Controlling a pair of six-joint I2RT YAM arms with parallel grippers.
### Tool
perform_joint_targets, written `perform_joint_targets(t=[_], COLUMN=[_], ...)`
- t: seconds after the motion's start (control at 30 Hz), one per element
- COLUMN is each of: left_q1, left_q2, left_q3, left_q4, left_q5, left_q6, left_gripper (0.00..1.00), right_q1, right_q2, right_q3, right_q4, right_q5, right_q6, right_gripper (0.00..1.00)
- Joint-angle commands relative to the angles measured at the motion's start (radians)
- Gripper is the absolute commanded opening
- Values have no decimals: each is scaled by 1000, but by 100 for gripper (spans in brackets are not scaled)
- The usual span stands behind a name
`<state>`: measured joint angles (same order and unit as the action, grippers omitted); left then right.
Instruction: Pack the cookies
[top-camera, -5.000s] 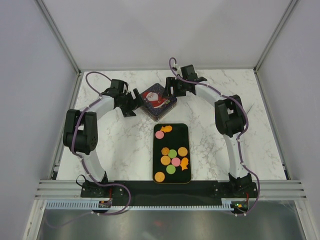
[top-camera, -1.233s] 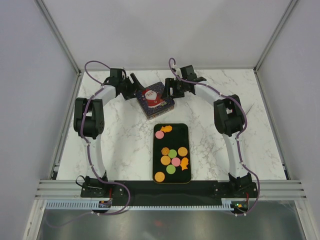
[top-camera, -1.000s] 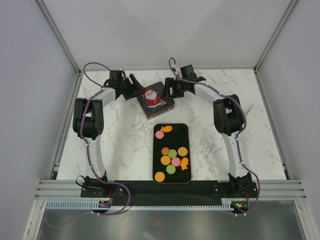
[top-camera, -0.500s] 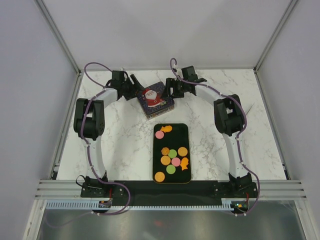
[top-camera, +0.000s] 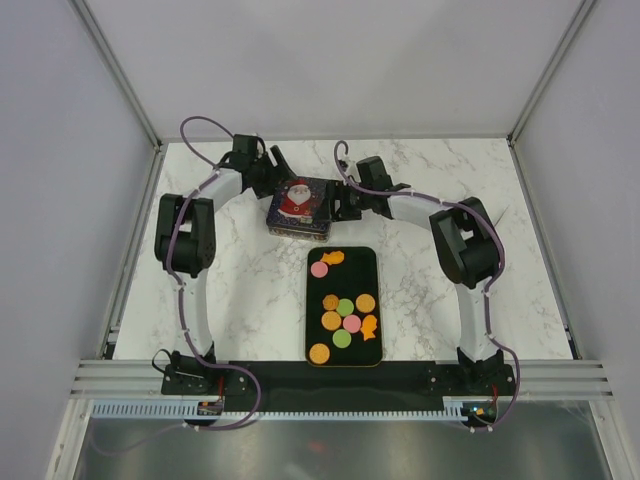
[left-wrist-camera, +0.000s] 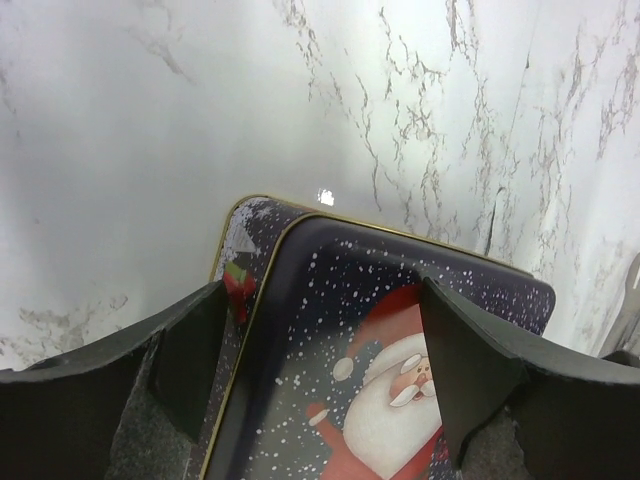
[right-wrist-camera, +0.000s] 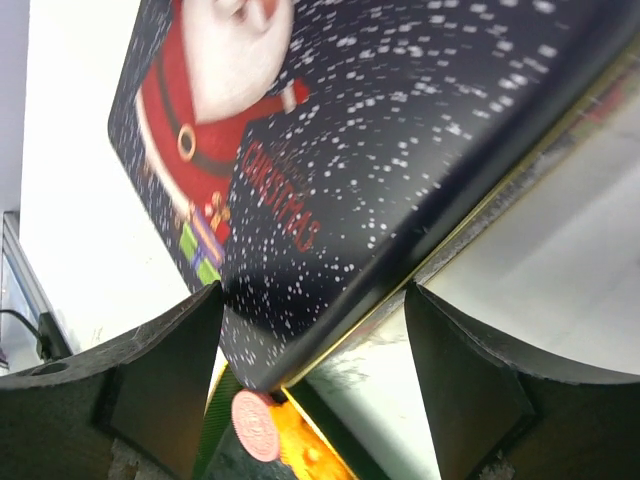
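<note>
Several cookies (top-camera: 343, 305), orange, pink and green, lie on a black tray (top-camera: 372, 256) at the table's centre. A dark Santa tin (top-camera: 298, 207) stands just beyond the tray. My left gripper (top-camera: 278, 172) is open at the tin's far left corner, and its wrist view shows the Santa lid (left-wrist-camera: 340, 340) between the wide fingers. My right gripper (top-camera: 342, 203) is open at the tin's right side. In its wrist view the lid (right-wrist-camera: 400, 130) is tilted above the tin's gold rim, with a pink cookie (right-wrist-camera: 255, 425) and an orange one (right-wrist-camera: 305, 452) below.
The white marble table (top-camera: 230, 290) is walled by grey panels on three sides. Both arms arch inward from their bases at the near edge. A black strip (top-camera: 340, 375) runs along the near edge in front of the tray.
The tin has shifted left and towards the tray and turned squarer. Both grippers moved with it: the left one farther away, the right one nearer.
</note>
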<state>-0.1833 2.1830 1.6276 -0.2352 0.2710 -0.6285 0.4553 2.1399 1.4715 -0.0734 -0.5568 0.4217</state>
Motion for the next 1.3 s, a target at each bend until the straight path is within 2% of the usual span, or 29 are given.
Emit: perform_joint_targets(t=[0.0,0.23,0.37,0.53,0.77,0.93,1.13,1.27], left_q1=[-35,-39,-39,-41,-53,-54,-65,-74], left_q2=[87,92,98,104,107,107,109,110], left_q3=[18,63,74,77,84,86,75,69], left_q4=[-161,-202,-211,-216,-225,-228,-230,-228], left_q5=[-27,-49,-46,-47,-50,-56,-67,-90], left_q6=[99,157,168,177,188,190,182,168], left_gripper=[84,86,86,86,85,85,85,85], right_q1=[60,-6,-50,-92,-101,-98,-98,-96], right_q2=[-18,-106,-104,-20,127,172,169,150], right_q3=[-45,-71,-21,62,199,191,118,40], right_q4=[6,6,7,27,61,66,127,195], right_q5=[-68,66,133,158,118,104,117,121], right_q6=[8,57,106,164,224,239,270,314], right_gripper=[80,81,82,82,82,82,73,57])
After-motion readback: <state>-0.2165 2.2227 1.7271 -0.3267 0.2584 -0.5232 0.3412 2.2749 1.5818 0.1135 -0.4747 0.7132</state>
